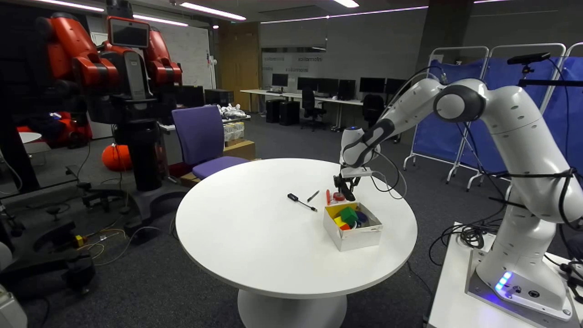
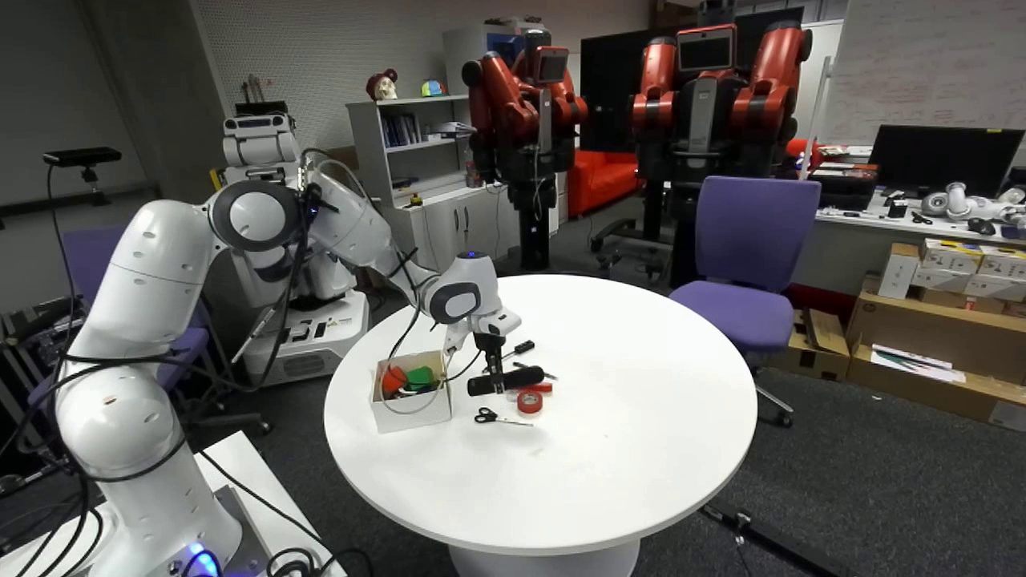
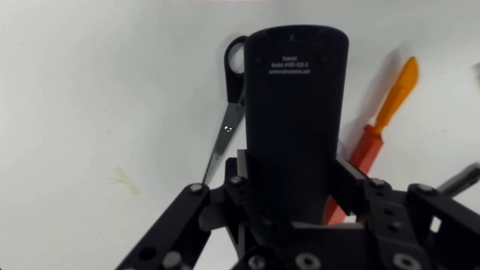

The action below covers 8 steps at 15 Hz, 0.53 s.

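Gripper (image 3: 294, 168) is pinching 1 black remote (image 3: 294, 105) by its long sides and holding it above the white table (image 2: 625, 449). Scissors (image 3: 229, 117) and 1 red tape roll (image 2: 529, 402) are lying near it; 1 open white box (image 1: 360, 240) is standing nearby.

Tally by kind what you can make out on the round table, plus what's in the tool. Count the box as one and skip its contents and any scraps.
Black remote: 1, held in the tool
Scissors: 1
Red tape roll: 1
Red-and-orange stick: 1
Pen: 1
Adapter cable: 1
White box: 1
Total: 7
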{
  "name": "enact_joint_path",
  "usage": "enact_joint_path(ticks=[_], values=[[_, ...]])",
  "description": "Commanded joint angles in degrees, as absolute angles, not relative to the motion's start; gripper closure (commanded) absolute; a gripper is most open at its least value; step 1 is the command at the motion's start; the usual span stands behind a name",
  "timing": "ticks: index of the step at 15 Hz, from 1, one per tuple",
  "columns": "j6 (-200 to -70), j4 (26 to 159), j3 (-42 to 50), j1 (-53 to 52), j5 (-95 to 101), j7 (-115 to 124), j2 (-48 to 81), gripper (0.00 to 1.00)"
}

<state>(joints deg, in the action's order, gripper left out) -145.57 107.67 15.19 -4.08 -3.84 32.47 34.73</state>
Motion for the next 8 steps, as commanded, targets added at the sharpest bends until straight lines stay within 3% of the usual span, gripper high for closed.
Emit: enact_joint_path(ticks=[1, 8], values=[[-144.6, 114.7, 16.2, -8.1, 0.4, 36.3, 24.1, 0.70], [-140.9, 121.4, 11.0, -11.2, 5.9, 43.9, 14.9, 0.70]])
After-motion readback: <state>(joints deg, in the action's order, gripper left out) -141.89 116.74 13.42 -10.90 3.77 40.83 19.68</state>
